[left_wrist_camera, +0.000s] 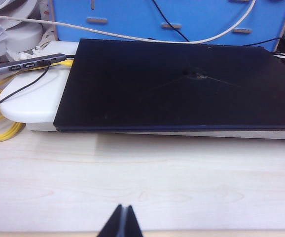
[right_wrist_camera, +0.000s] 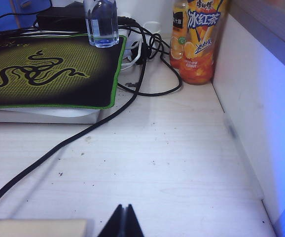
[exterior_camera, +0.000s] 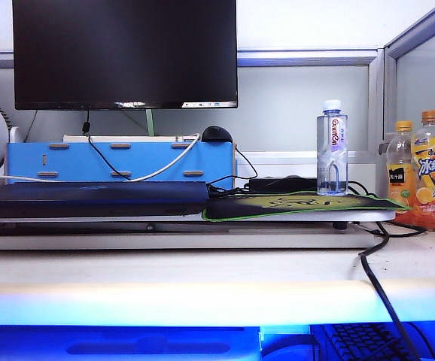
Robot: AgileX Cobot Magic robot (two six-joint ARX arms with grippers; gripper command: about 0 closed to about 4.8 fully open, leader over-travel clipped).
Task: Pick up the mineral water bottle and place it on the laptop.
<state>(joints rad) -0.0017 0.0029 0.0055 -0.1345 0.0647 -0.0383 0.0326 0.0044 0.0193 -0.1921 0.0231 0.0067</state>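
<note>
**Right arm is the nearer one to the bottle**

Plainly, nothing has been picked up yet. You see the mineral water bottle (exterior_camera: pixel 332 147) standing upright on the mouse pad (exterior_camera: pixel 300 204), close to the pad's far right corner, its long axis vertical and its white cap on top. The laptop (exterior_camera: pixel 89 198) lies closed and flat on the white riser (exterior_camera: pixel 364 215), at the riser's left end, with the pad beside it toward the right.

Your right gripper (right_wrist_camera: pixel 123 220) sits low over the bare desk (right_wrist_camera: pixel 182 168), fingers pressed together, holding nothing. From it the bottle lies ahead and somewhat toward the left arm's side, past the pad's near right corner, with a black cable (right_wrist_camera: pixel 83 133) crossing the desk between. Your left gripper (left_wrist_camera: pixel 122 221) is likewise pressed together and empty, facing the laptop's near edge.

Judging by this, the right arm should reach for the bottle, spread its fingers, and take it side-on.
</note>
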